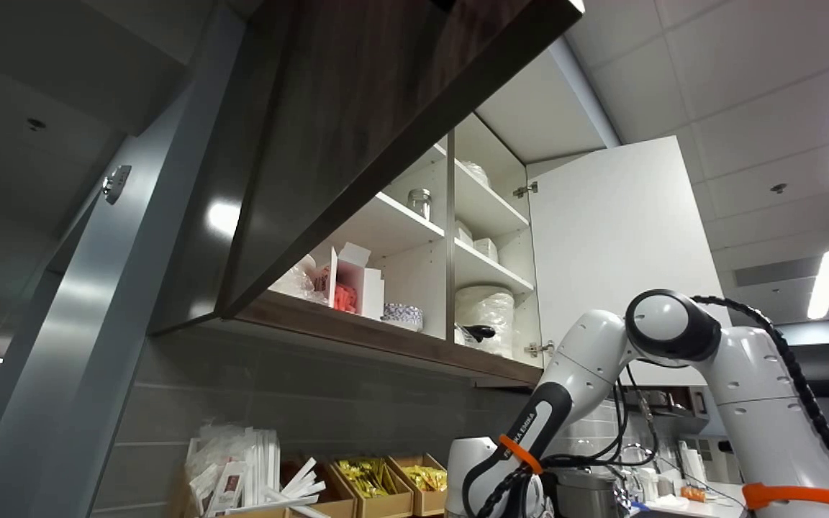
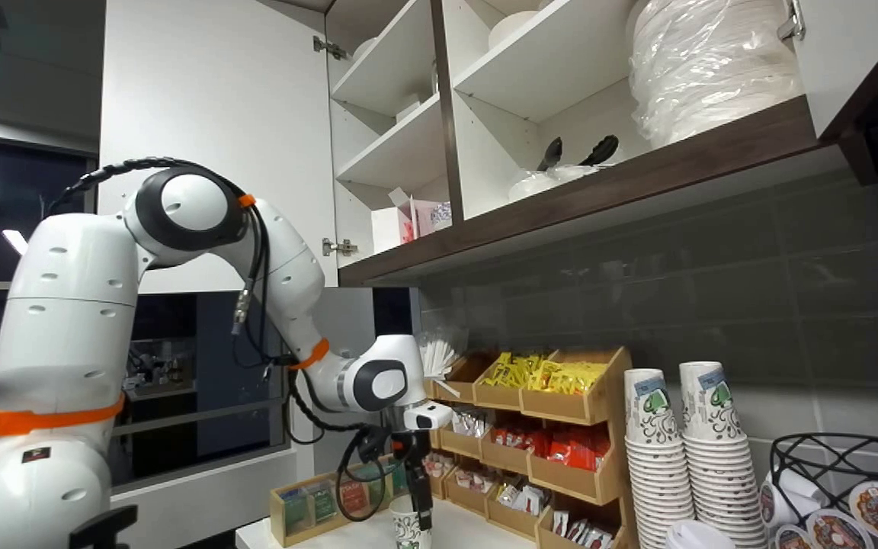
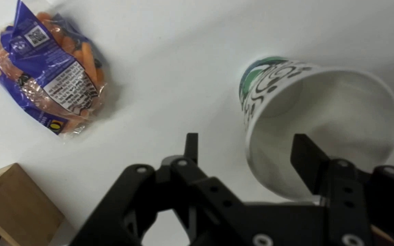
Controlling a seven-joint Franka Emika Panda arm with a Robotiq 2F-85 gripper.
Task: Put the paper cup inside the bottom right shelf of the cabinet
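The paper cup (image 3: pixel 279 85), white with a green and black pattern, stands on the white counter; it also shows in an exterior view (image 2: pixel 411 537). My gripper (image 3: pixel 247 145) is open above it. In the wrist view one finger is outside the rim and the other is over the cup's mouth; I cannot tell its depth. The gripper (image 2: pixel 413 518) also shows in an exterior view. The cabinet (image 1: pixel 357 331) (image 2: pixel 561 202) is open above. Its bottom right shelf (image 1: pixel 524 327) (image 2: pixel 591 114) holds a plastic-wrapped white stack (image 1: pixel 490 316) (image 2: pixel 713 76) and black-handled utensils (image 2: pixel 595 152).
A carrot bag (image 3: pixel 53 71) and a wooden box (image 3: pixel 19 205) lie near the cup. A tea box (image 2: pixel 332 499), wooden packet organizer (image 2: pixel 588 408), cup stacks (image 2: pixel 660 473) and wire basket (image 2: pixel 835 442) line the counter. Open cabinet doors (image 1: pixel 623 237) (image 2: pixel 218 137) flank the shelves.
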